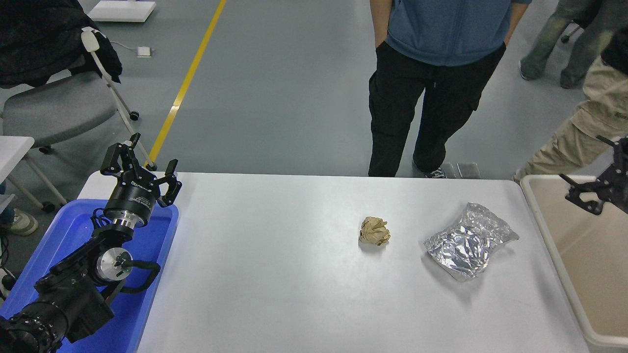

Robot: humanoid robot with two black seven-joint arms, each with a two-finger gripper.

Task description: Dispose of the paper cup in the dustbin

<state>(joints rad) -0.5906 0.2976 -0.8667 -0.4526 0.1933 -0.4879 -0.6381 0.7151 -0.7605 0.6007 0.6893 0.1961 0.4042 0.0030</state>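
Left arm sat parked over the blue tray (152, 274) at the table's (294, 294) left end, left gripper (140, 169) up at the tray's far corner with its fingers spread and nothing between them. Nearest to me on the table was bare white top. Farther in, the crinkled silver foil bag (470, 241) lay flat toward the table's right side, near the right edge but not touching the dustbin (554, 250). The crumpled brown paper ball (375, 231) sat just left of the bag, apart from it, roughly mid-depth on the table. Dustbin stood against the table's right end, beige, thick rim, mostly cut by the frame edge; what showed of its inside was plain beige wall and floor. The paper cup did not show anywhere: not on the table, not in the visible part of the dustbin, not in either gripper. Right gripper (596, 189) hung over the dustbin's far end, above its rim, fingers splayed apart and holding nothing. Beyond the table's far edge a person in a blue top and black trousers (422, 108) stood on the grey floor, hands in pockets. Another person in beige trousers (584, 137) stood beyond the dustbin's far corner. A grey chair (54, 108) stood beyond the tray end of the table, and a yellow floor line (189, 78) ran away from the table.
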